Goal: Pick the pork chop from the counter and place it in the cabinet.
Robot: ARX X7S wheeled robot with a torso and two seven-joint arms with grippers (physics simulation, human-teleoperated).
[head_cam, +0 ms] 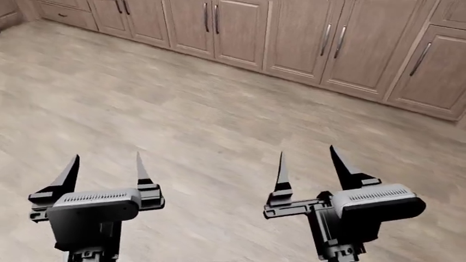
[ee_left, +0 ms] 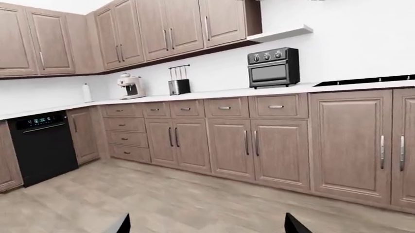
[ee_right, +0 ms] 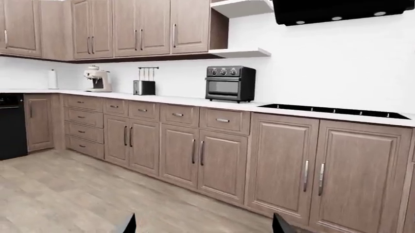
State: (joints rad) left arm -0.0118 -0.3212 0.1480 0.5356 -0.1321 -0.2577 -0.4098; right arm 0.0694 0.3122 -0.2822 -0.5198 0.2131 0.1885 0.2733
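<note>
Pork chop wasn't in any view, so we couldn't say where it sat. Nothing on the task looked done: no pick, no carry, no placement.

Both arms hung over bare wood floor point(head_cam: 218, 109) in the head view. Left gripper point(head_cam: 106, 174) had its fingers spread, nothing between them. Right gripper point(head_cam: 309, 172) the same: spread, empty. In the wrist views only the fingertips poked in at the frame edge, also apart.

Ahead of us ran a long white counter point(ee_right: 194, 103) on brown panelled base cabinets point(ee_right: 181, 155). On it, from left to right: a paper towel roll point(ee_right: 52, 78), a coffee machine point(ee_right: 97, 79), a toaster point(ee_right: 144, 87), a black toaster oven point(ee_right: 230, 83), then a black cooktop point(ee_right: 337, 110) set into the top at the right. No meat visible anywhere on that stretch, as far as we could tell. A black dishwasher point(ee_left: 42, 145) sat at the far left.

Wall cabinets point(ee_right: 139, 26) above had plain doors with vertical handles, all closed. Two open white shelves point(ee_right: 243, 52) showed near the range hood point(ee_right: 343, 10). We saw no open cabinet with dark shelves.

Our read: still the search stage. Left to do was everything: find the chop, reach it, grip it, find the target cabinet, put it in.
</note>
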